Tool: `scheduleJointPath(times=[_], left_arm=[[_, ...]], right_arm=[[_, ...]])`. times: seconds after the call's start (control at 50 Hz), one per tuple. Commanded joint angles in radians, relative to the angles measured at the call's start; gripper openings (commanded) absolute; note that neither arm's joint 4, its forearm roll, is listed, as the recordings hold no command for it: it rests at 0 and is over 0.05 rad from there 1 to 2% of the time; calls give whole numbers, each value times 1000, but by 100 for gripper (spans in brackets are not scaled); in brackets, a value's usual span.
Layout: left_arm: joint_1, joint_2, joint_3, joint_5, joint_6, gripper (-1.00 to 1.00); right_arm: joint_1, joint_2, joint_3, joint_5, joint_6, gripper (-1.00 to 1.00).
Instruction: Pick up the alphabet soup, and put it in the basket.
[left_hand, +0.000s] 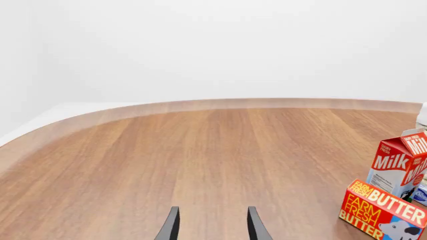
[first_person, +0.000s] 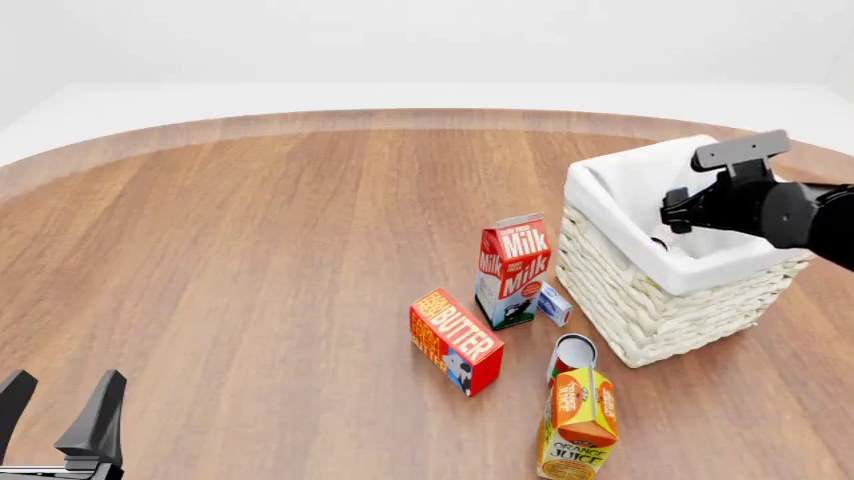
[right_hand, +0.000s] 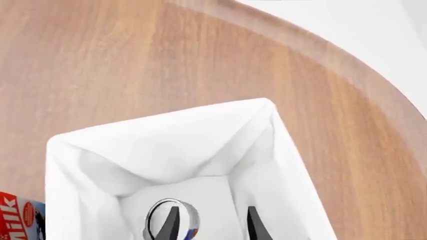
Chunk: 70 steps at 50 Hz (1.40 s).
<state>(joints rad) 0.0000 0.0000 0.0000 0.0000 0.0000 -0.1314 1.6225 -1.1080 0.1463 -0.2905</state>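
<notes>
The alphabet soup (right_hand: 175, 216), a small silver-topped can with a bit of blue and orange label showing, sits on the white cloth floor inside the basket (right_hand: 160, 125). My right gripper (right_hand: 212, 216) hangs open just above it, one finger overlapping the can in the right wrist view and the other well apart from it. From the front, the right gripper (first_person: 663, 236) dips over the rim of the woven white basket (first_person: 641, 300); the can is hidden there. Far from all this, my left gripper (first_person: 60, 408) stands open and empty low at the table's near left, its fingers (left_hand: 171, 226) over bare wood.
A milk carton (first_person: 514, 268), a small blue-white box (first_person: 553, 302), a red butter box (first_person: 455, 340), another silver-topped can (first_person: 573, 355) and an orange juice carton (first_person: 577, 425) stand left of and in front of the basket. Milk (left_hand: 400, 165) and butter (left_hand: 383, 210) also show beside the left gripper.
</notes>
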Motion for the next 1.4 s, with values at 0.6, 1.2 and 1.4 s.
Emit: scheduleJointPath(times=[0.6, 1.2, 1.4], left_arm=[[0, 0, 0, 0, 0, 100], [0, 0, 0, 0, 0, 100], [0, 0, 0, 0, 0, 100]], right_arm=[[0, -103, 67, -49, 58, 100], [25, -372, 231, -122, 66, 100], [29, -452, 283, -138, 49, 100]])
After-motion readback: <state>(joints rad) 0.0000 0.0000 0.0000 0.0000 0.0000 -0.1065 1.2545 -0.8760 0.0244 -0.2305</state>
